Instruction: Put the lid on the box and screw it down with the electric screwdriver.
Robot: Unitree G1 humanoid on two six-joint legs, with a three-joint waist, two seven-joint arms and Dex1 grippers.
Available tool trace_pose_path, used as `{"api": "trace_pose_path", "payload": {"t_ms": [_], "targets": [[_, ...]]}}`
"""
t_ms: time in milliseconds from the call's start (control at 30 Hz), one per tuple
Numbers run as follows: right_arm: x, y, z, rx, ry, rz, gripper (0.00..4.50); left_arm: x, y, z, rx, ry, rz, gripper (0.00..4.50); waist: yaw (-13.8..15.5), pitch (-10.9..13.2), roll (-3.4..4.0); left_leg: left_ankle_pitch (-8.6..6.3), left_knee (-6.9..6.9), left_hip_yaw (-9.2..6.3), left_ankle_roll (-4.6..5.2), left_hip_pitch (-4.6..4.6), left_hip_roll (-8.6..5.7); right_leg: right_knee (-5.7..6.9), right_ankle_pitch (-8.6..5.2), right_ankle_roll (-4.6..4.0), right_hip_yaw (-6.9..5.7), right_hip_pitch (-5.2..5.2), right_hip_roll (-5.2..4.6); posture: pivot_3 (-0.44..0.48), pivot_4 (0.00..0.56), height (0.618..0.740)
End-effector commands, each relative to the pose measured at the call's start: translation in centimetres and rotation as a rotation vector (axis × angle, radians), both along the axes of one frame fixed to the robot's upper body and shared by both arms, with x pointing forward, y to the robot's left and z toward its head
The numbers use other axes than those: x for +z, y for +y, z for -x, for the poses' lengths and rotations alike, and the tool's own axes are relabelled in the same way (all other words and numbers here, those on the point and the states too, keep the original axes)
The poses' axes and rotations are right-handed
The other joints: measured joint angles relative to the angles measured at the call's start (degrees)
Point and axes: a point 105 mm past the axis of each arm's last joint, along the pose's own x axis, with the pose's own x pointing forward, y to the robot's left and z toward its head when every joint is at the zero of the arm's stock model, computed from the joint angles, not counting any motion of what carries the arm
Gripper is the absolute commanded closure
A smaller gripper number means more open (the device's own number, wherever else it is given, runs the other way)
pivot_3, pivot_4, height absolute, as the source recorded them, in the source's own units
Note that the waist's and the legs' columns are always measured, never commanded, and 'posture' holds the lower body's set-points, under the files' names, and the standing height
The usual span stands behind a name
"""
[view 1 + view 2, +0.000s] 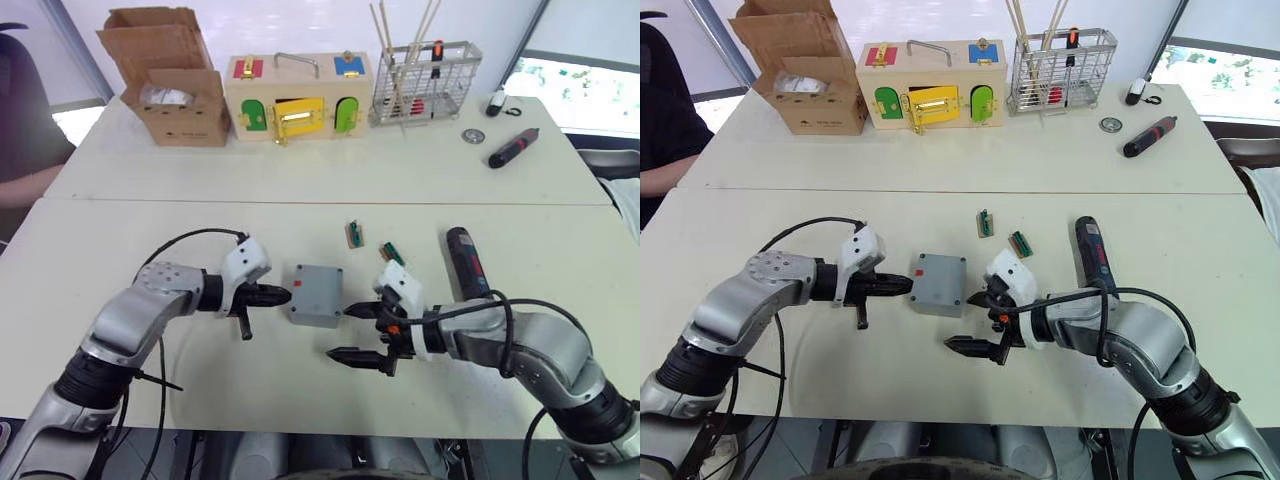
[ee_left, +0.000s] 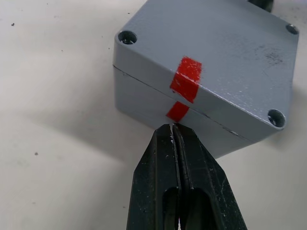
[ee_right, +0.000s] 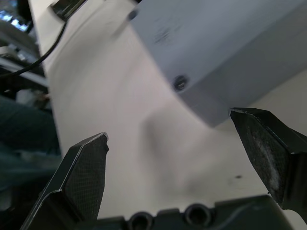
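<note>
Grey box (image 1: 938, 283) with lid (image 1: 940, 276) on, red mark facing left, at table (image 1: 940, 390) centre. Left gripper (image 1: 906, 285), fingers closed, tip at box's left side. Right gripper (image 1: 973, 322), fingers spread, at box's near-right corner. Electric screwdriver (image 1: 1090, 255) lies right. Cardboard carton (image 1: 800, 75), wooden latch box (image 1: 930, 88), wire basket (image 1: 1060, 72) far.
</note>
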Motion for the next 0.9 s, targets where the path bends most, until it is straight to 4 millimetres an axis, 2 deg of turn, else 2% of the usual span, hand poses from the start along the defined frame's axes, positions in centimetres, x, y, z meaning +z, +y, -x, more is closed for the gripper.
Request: {"api": "trace_pose_path", "payload": {"t_ms": [33, 367, 433, 533, 633, 700, 833, 900], "targets": [[0.4, 0.7, 0.6, 0.048, 0.019, -0.047, 0.02, 0.6, -0.5, -0.7, -0.045, -0.063, -0.016, 4.5, -0.06, 0.0, 0.0, 0.0, 0.0, -0.01, 0.0, 0.0, 0.0, 0.0, 0.0, 0.0, -0.02, 0.01, 0.0, 0.0, 0.15, 0.74], [0.7, 1.7, 2.0, 0.089, 0.075, -0.094, 0.02, 0.1, -1.5, -3.8, -0.067, -0.175, -0.046, 4.5, -0.05, 0.0, -0.01, 0.0, 0.01, -0.01, 0.0, 0.0, -0.01, 0.0, 0.0, 0.0, -0.03, 0.01, 0.01, 0.0, 0.15, 0.74], [0.9, 1.3, 1.4, 0.059, 0.034, -0.08, 0.02, 0.2, -1.2, -4.7, -0.03, -0.206, -0.049, 4.5, -0.08, 0.0, -0.01, 0.0, 0.01, -0.01, 0.0, 0.0, -0.01, 0.01, 0.0, 0.0, -0.03, 0.01, 0.01, 0.0, 0.15, 0.74], [1.8, -0.4, -0.8, -0.017, -0.065, -0.04, 0.02, 0.3, -0.1, -5.0, -0.002, -0.219, -0.072, 4.5, -0.19, 0.0, -0.01, 0.0, 0.01, -0.01, 0.0, 0.0, -0.01, 0.01, 0.0, 0.0, -0.02, -0.01, 0.02, 0.0, 0.15, 0.74], [2.7, -2.0, -2.8, -0.037, -0.183, 0.014, 0.02, -0.1, 1.6, -3.2, -0.03, -0.162, -0.112, 4.5, -0.65, 0.0, 0.0, 0.0, -0.01, 0.0, 0.0, 0.0, -0.01, 0.02, 0.0, 0.0, -0.02, -0.03, 0.03, 0.0, 0.15, 0.74], [3.1, -2.4, -3.6, -0.025, -0.234, 0.021, 0.02, -0.2, 2.4, -1.6, -0.058, -0.118, -0.128, 4.5, -1.5, 0.0, 0.0, -0.01, -0.08, -0.02, 0.01, 0.01, 0.02, 0.01, 0.0, 0.0, -0.02, -0.06, 0.06, 0.0, 0.15, 0.74], [3.0, -2.6, -4.9, 0.062, -0.321, 0.058, 0.02, -0.5, 3.1, 1.9, -0.094, -0.015, -0.122, 4.5, -1.74, 0.0, 0.0, -0.03, -0.16, -0.04, 0.05, 0.03, 0.06, 0.01, -0.01, -0.01, -0.01, -0.07, 0.07, 0.0, 0.15, 0.74], [3.0, -2.5, -5.3, 0.099, -0.339, 0.055, 0.02, -0.5, 2.9, 2.8, -0.092, 0.012, -0.106, 4.5, -1.63, 0.0, 0.01, -0.03, -0.13, -0.02, 0.05, 0.02, 0.06, 0.0, 0.0, -0.01, 0.01, -0.07, 0.06, 0.0, 0.15, 0.74]]}}
